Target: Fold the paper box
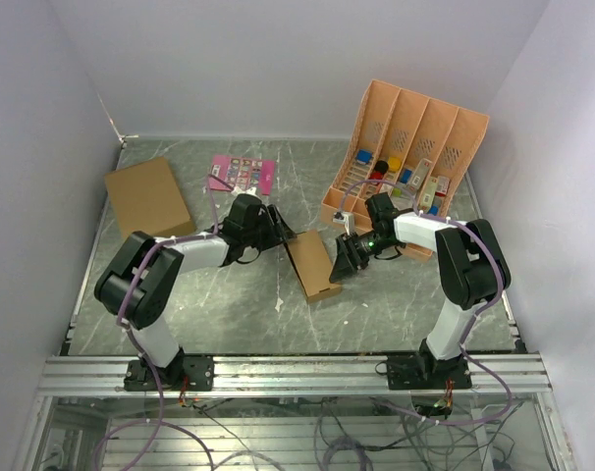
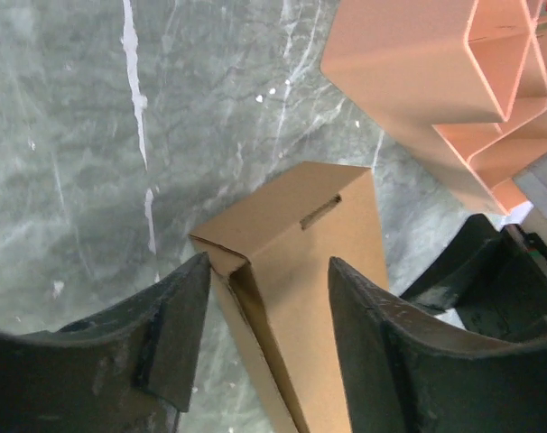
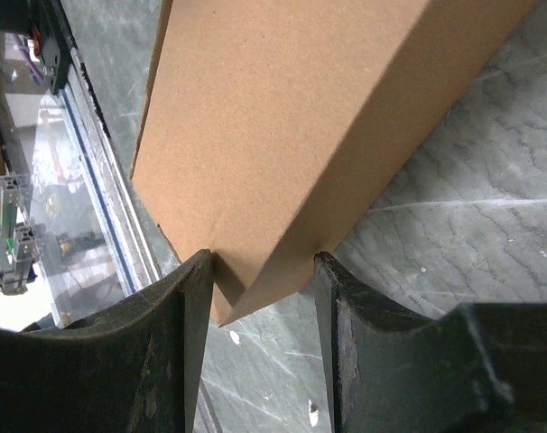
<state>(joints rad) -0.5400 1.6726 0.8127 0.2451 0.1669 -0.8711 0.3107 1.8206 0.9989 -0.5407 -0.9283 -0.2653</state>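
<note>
item: paper box (image 1: 312, 263), plain brown thin cardboard, already raised into a small oblong carton. location: lying on the grey-green marbled bench (image 1: 229, 314), mid-bench between the two arms, one end toward each.

risks, as judged:
- crushing. the walls are thin, and a hard squeeze from either side would probably dent a panel or spoil a crease.
- slipping. the right jaws straddle only a corner of the end, so a pull or twist from the left could lever the carton out.
- a missed tuck. in the left wrist view the end of the carton (image 2: 310, 271) looks not fully closed, with a dark gap at the corner and a small slit (image 2: 320, 212) in the upper face. a flap pushed off-line could buckle instead of seating.
- skidding toward the orange plastic compartment organiser (image 1: 405, 147) just beside the right arm.

left jaws: set fairly wide, astride the carton's end. whether the pads press it cannot be told.

right jaws: about half parted and astride the carton's end corner (image 3: 292, 135), not yet closed on it.

also present: a larger flat brown cardboard box (image 1: 148, 194) at the far left and a pink printed sheet (image 1: 243, 174) at the back, just left of centre.
</note>
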